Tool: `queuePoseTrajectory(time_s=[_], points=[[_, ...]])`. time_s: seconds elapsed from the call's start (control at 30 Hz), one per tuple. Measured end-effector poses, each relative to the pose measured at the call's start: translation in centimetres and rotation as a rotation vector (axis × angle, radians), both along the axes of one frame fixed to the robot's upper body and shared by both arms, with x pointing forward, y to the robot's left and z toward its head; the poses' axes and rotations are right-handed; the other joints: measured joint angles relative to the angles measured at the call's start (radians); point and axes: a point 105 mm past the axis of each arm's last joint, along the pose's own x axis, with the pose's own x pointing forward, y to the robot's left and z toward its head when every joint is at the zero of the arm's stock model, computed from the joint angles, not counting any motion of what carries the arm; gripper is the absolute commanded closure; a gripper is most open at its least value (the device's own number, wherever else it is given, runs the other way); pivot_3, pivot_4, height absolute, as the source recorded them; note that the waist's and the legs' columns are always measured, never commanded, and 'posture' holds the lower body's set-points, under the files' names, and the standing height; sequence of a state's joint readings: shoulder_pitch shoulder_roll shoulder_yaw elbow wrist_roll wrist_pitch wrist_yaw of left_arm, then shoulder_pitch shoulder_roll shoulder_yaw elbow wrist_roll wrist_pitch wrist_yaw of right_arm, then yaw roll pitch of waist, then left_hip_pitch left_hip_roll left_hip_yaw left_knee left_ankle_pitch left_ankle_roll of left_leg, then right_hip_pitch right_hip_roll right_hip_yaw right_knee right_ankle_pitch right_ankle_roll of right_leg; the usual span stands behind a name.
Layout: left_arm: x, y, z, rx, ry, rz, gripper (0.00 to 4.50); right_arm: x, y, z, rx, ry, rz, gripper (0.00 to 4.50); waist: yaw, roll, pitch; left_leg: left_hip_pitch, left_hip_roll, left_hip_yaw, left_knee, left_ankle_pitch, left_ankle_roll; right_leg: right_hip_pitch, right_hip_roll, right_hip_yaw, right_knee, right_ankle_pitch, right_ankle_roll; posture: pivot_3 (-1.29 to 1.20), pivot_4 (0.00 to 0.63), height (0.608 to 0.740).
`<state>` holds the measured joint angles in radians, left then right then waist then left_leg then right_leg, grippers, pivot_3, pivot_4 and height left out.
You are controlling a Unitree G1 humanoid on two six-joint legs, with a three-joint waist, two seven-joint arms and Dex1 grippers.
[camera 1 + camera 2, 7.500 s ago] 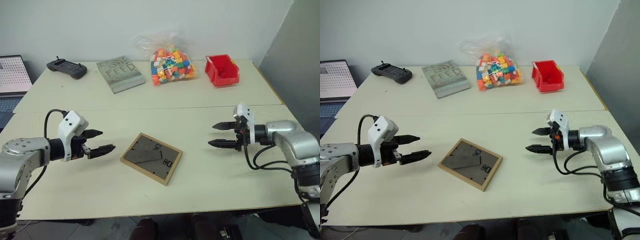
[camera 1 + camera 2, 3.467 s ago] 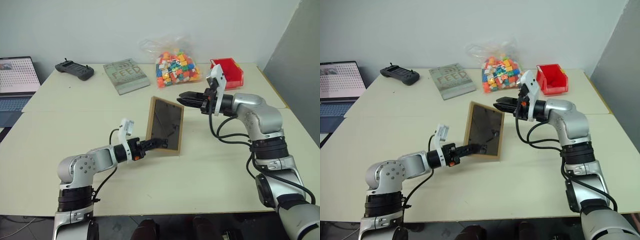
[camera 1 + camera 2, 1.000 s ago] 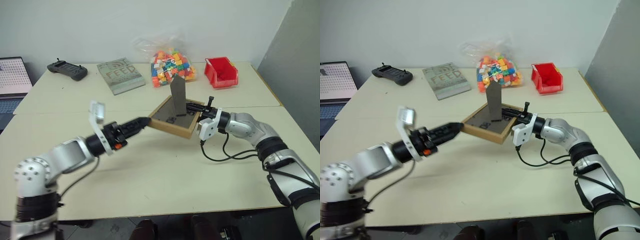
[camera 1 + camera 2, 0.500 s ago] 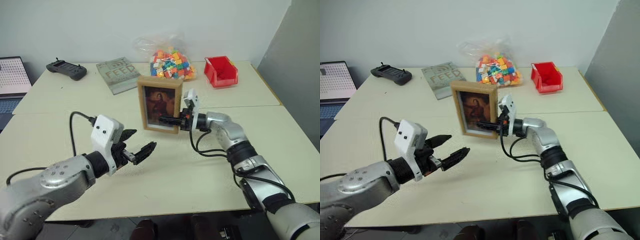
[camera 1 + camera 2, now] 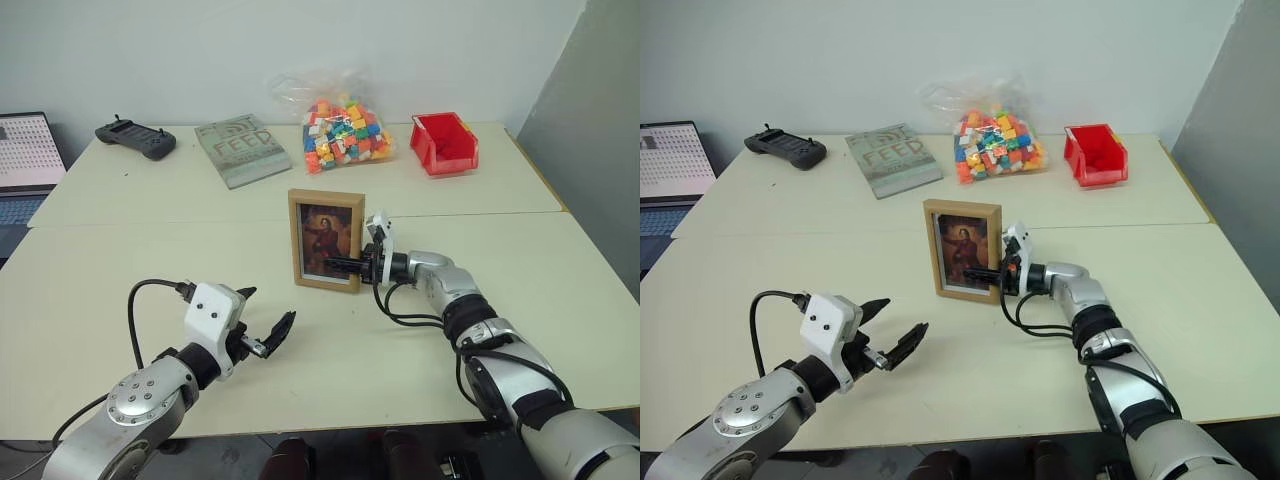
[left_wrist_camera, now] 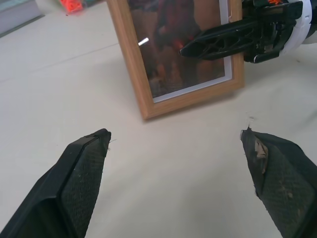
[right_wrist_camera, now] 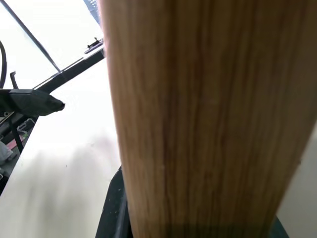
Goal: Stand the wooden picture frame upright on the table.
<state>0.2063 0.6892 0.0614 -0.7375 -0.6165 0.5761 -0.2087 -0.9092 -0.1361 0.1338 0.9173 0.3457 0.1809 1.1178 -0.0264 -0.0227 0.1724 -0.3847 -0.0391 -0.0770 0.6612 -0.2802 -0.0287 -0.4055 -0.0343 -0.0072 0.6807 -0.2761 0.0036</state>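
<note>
Frame position: small rectangular light-wood picture frame [image 5: 326, 240] stands upright at mid-tabletop, dark portrait facing the robot, long axis vertical, bottom edge on the pale cream-beige tabletop [image 5: 420, 390].
Nearest, left arm: left gripper [image 5: 262, 325] low over the tabletop close to the robot, well short of the frame; black fingers [image 6: 81, 176] spread wide, empty. Frame lies ahead of them and a little to the right.
Middle, right arm: right gripper [image 5: 349, 265] reaches in level from the frame's right side; fingers pinching the frame's right edge low down, one finger across the front glass, wood filling the gap between them in the wrist view.
Key relation: right arm is the one in contact; release means backing off to the right, along the frame's face, not through it. Whether the easel stand bears the weight, cannot tell; the back is hidden.
Far: grey book [image 5: 241, 150], clear bag of coloured blocks [image 5: 346, 131], red bin [image 5: 443, 142], black handheld controller [image 5: 135, 138] along the far edge; open laptop [image 5: 25, 160] at far left.
Change, from earlier: frame was tilted with grey back and stand showing, left fingers at its edge; now upright, left arm drawn back and wide open.
Change, half second back: frame sits slightly lower and squarer.
</note>
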Motion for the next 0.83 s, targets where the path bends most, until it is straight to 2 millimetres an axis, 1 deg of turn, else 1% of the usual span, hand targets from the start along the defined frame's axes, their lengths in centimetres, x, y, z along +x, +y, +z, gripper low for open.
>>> queuePoseTrajectory(time_s=[0.03, 0.07, 0.13, 0.17, 0.27, 0.33, 0.37, 0.43, 0.47, 0.53, 0.6, 0.67, 0.73, 0.83], points=[[0.0, -0.1, 0.1, -0.006, -0.003, -0.006, 0.0, -0.1, 0.0, -0.1, -0.013, -0.004, 0.005, 2.82, 0.0, 0.0, 0.0, 0.0, 0.0, 0.0, 0.0, 0.0, 0.0, 0.0, 0.0, 0.0, 0.0, 0.0, 0.0, 0.0, 0.15, 0.74], [0.1, -0.3, 0.2, -0.011, -0.008, -0.017, 0.0, -0.2, 0.0, -0.3, -0.013, -0.004, 0.006, 2.52, 0.0, 0.0, 0.0, 0.0, 0.0, -0.001, 0.0, 0.0, 0.0, 0.0, 0.0, -0.001, 0.0, 0.0, 0.0, 0.0, 0.15, 0.74], [0.2, -0.4, 0.4, -0.008, -0.018, -0.036, 0.0, -0.5, -0.2, -0.7, -0.018, -0.004, 0.013, 2.05, 0.0, 0.0, 0.0, 0.0, 0.0, 0.0, 0.0, 0.0, 0.0, 0.0, 0.0, -0.001, 0.0, 0.0, 0.0, 0.0, 0.15, 0.74], [0.4, -0.4, 0.5, -0.006, -0.021, -0.042, 0.0, -0.6, -0.3, -0.8, -0.025, -0.007, 0.013, 1.91, 0.0, 0.0, 0.0, 0.0, 0.0, -0.001, 0.0, 0.0, 0.0, 0.0, 0.0, -0.001, 0.0, 0.0, 0.0, 0.0, 0.15, 0.74], [0.9, -0.3, 0.5, 0.003, -0.024, -0.053, 0.0, -0.9, -1.2, -1.0, -0.053, -0.043, 0.015, 1.17, 0.001, 0.0, 0.0, 0.0, 0.0, -0.001, 0.0, 0.0, 0.0, 0.0, 0.0, -0.001, 0.0, 0.0, 0.0, 0.0, 0.15, 0.74], [1.2, -0.2, 0.5, 0.005, -0.022, -0.063, 0.0, -1.1, -2.4, -1.2, -0.074, -0.063, 0.007, 0.68, 0.003, 0.0, 0.0, 0.0, 0.0, -0.001, 0.0, 0.0, 0.0, 0.001, 0.0, -0.001, 0.0, 0.0, 0.0, 0.0, 0.15, 0.74], [1.3, -0.2, 0.5, 0.005, -0.019, -0.069, 0.0, -1.2, -3.1, -1.4, -0.095, -0.073, -0.002, 0.56, 0.003, 0.0, 0.0, 0.0, 0.0, -0.001, 0.0, 0.0, 0.0, 0.001, 0.0, -0.001, 0.0, 0.0, 0.0, 0.0, 0.15, 0.74], [1.7, -0.1, 0.7, 0.007, -0.021, -0.089, 0.0, -1.4, -5.1, -1.8, -0.14, -0.086, -0.023, 0.15, 0.005, 0.0, 0.0, 0.0, 0.0, -0.001, 0.001, 0.0, 0.0, 0.001, 0.0, -0.001, 0.0, 0.0, 0.0, 0.0, 0.15, 0.74], [2.0, 0.0, 0.9, 0.011, -0.019, -0.103, 0.0, -1.6, -6.3, -1.8, -0.167, -0.092, -0.031, 0.03, 0.008, 0.0, 0.0, 0.0, 0.0, -0.001, 0.001, 0.0, 0.0, 0.001, 0.0, -0.001, 0.0, 0.0, 0.0, 0.0, 0.15, 0.74], [2.4, 0.7, 1.2, 0.031, -0.008, -0.111, 0.0, -1.8, -8.8, -1.7, -0.219, -0.102, -0.06, 0.03, 0.009, 0.0, 0.0, 0.0, 0.0, -0.001, 0.001, 0.0, 0.0, 0.001, 0.0, -0.001, 0.0, 0.0, 0.0, 0.0, 0.15, 0.74], [2.7, 1.5, 1.5, 0.027, 0.034, -0.128, 0.0, -2.3, -11.5, -1.2, -0.278, -0.112, -0.084, 0.03, 0.009, 0.0, 0.0, 0.0, 0.0, -0.001, 0.0, 0.0, 0.0, 0.001, 0.0, -0.002, 0.0, 0.0, 0.0, 0.0, 0.15, 0.74], [3.2, 2.3, 2.0, 0.016, 0.075, -0.15, 0.0, -3.2, -12.9, 0.1, -0.306, -0.116, -0.072, 0.03, 0.005, 0.0, 0.0, 0.0, 0.0, -0.001, 0.0, 0.0, 0.0, 0.0, 0.0, -0.002, 0.0, 0.0, 0.0, 0.0, 0.15, 0.74], [4.1, 3.6, 3.2, -0.005, 0.103, -0.151, 0.0, -4.1, -13.1, 2.0, -0.298, -0.112, -0.044, 0.03, -0.002, 0.0, 0.001, 0.0, 0.001, -0.002, 0.0, 0.0, 0.0, 0.0, 0.001, -0.003, 0.0, 0.0, 0.0, 0.0, 0.15, 0.74], [5.1, 5.5, 5.7, -0.018, 0.092, -0.147, 0.0, -5.6, -12.1, 5.2, -0.237, -0.121, 0.005, 0.03, -0.007, 0.0, 0.001, 0.0, 0.002, -0.002, 0.0, 0.0, 0.0, 0.0, 0.003, -0.002, 0.0, 0.0, 0.0, 0.0, 0.15, 0.74]])
